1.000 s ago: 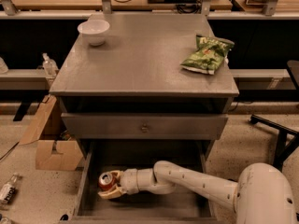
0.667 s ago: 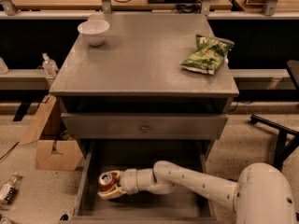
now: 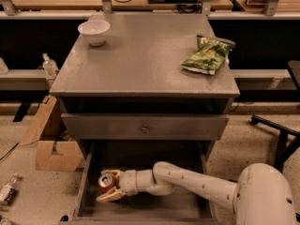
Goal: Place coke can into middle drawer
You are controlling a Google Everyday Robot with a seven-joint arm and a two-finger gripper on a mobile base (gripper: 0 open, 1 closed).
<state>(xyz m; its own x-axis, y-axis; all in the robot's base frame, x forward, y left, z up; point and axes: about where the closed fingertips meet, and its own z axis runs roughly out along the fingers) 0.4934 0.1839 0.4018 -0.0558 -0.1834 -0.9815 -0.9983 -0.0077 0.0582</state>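
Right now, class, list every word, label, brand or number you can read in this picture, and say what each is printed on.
No text can be read.
coke can, at the gripper inside the middle drawer: lettering too blurred to read.
chip bag on the cabinet top: print too blurred to read.
bottle at lower left: label too small to read.

The grey cabinet top (image 3: 140, 64) carries a white bowl (image 3: 94, 32) at its back left corner and a green chip bag (image 3: 207, 54) near the right edge, well apart. Below, in the open middle drawer (image 3: 145, 209), the coke can (image 3: 107, 181) seems to rest on the floor at the left, between the open gripper (image 3: 106, 186) fingers.
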